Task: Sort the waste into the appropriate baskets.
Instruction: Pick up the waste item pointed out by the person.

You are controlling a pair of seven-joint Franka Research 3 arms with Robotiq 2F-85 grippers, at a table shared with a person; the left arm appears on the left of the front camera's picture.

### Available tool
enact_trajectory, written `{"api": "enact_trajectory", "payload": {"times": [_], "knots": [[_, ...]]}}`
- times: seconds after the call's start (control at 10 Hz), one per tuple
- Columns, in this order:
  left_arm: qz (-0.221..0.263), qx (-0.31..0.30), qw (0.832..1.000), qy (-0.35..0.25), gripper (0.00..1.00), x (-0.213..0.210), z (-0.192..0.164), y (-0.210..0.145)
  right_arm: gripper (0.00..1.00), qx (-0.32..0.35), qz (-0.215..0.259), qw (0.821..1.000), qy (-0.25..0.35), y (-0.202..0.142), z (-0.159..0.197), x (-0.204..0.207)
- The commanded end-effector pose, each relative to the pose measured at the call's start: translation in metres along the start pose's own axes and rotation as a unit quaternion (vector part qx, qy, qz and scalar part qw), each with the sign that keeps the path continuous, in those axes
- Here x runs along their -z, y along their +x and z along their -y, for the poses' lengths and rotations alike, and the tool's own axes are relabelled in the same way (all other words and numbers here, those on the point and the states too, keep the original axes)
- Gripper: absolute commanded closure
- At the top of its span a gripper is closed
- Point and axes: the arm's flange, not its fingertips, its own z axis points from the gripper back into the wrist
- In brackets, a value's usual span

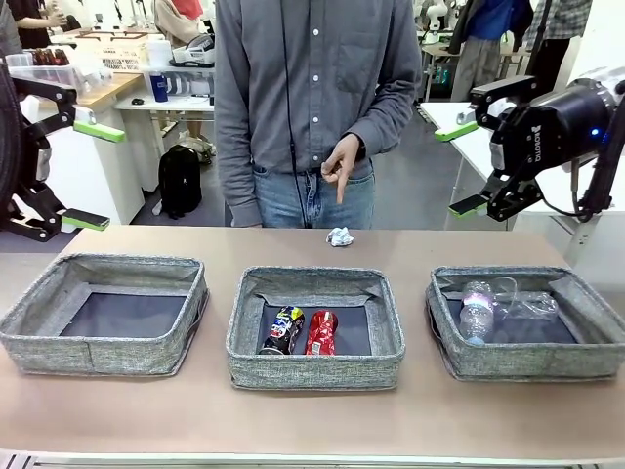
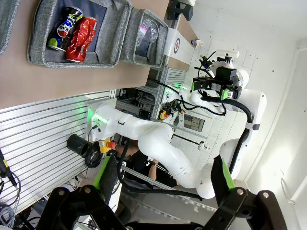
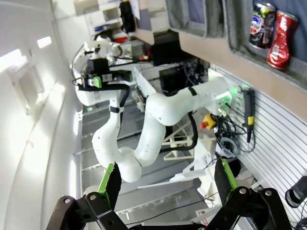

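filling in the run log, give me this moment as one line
left gripper: open, raised | right gripper: open, raised | paper ball: on table, person's hand pointing down | cans: middle basket | bottles: right basket

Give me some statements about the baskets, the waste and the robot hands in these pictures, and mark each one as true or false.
1. The red drink can lies in the middle grey woven-fabric basket, beside the dark multicoloured drink can. True.
2. The small white-silver paper ball lies in the left grey woven-fabric basket. False: it lies on the table, beyond the middle basket.
3. The clear plastic bottles are in the right grey woven-fabric basket. True.
4. The left hand is shut on a can. False: it is open, holding nothing.
5. The right hand is open above the table. True.
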Motion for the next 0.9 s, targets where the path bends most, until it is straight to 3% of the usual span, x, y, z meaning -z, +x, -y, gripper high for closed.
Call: {"api": "enact_trajectory", "payload": {"times": [0.0, 0.3, 0.6, 0.8], "knots": [[-0.003, 0.010, 1.000, -0.011, 0.00, 0.003, -0.002, -0.002, 0.00, -0.013, -0.001, 1.000, 0.013, 0.000, -0.002, 0.000], [-0.003, 0.010, 1.000, -0.011, 0.00, 0.003, -0.002, -0.002, 0.00, 0.000, 0.000, 1.000, 0.000, 0.000, 0.000, 0.000], [-0.003, 0.010, 1.000, -0.011, 0.00, 0.003, -0.002, -0.002, 0.00, 0.064, 0.025, 0.983, -0.171, 0.074, -0.026, 0.041], [-0.003, 0.010, 1.000, -0.011, 0.00, 0.003, -0.002, -0.002, 0.00, 0.124, 0.111, 0.944, -0.283, 0.128, -0.035, 0.081]]}}
